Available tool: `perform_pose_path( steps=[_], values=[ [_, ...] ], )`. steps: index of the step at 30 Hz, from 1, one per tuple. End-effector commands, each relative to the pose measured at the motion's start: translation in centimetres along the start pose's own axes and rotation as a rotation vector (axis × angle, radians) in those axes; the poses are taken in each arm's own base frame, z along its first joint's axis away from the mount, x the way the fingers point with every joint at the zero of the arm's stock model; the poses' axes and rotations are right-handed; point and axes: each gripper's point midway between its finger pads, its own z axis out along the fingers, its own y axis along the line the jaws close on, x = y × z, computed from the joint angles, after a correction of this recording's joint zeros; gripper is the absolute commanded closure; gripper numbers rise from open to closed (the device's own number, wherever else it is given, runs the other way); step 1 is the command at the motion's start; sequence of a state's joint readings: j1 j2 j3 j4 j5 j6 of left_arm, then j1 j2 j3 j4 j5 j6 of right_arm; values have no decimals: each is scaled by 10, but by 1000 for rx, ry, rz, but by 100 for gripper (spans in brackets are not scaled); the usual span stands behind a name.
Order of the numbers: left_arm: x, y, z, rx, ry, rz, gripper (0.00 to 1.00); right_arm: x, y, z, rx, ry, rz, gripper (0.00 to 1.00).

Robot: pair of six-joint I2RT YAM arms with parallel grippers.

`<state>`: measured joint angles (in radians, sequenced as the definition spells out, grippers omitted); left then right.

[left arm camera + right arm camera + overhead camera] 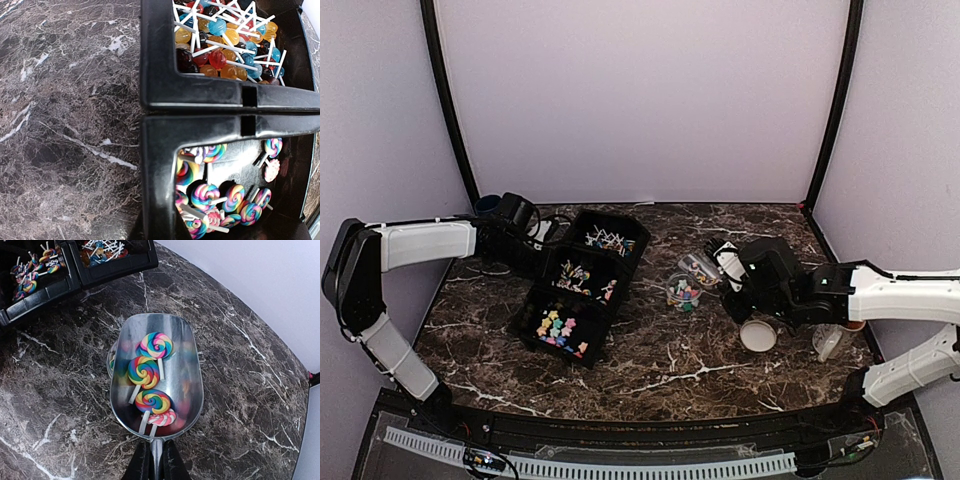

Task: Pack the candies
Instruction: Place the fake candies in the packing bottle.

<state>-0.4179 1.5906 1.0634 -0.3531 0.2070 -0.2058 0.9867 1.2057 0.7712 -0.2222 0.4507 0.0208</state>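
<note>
While the right gripper point(151, 466) clamps the scoop point(187, 390) by its handle, four candies point(144, 372) lie in it over the cup point(682, 292). Next, likely, comes a careful tilt to pour. Meanwhile the left gripper point(535, 235) sits closed by the tray point(532, 310).

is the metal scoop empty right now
No, several swirl lollipops lie inside the metal scoop in the right wrist view.

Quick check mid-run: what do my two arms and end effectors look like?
Left arm and right arm match: white tubular link shells, black joints and wrist housings, thin dark cables alongside. The right end effector has slim black fingers.
</note>
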Motion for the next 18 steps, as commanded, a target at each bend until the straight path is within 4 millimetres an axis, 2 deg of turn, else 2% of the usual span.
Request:
perform_pose_path(
  steps=[1, 18],
  values=[
    [-45, -29, -28, 109, -145, 23, 100, -8, -12, -10, 27, 25, 24, 100],
    [-44, -30, -26, 119, -135, 23, 100, 3, -1, -3, -21, 210, -63, 100]
  ],
)
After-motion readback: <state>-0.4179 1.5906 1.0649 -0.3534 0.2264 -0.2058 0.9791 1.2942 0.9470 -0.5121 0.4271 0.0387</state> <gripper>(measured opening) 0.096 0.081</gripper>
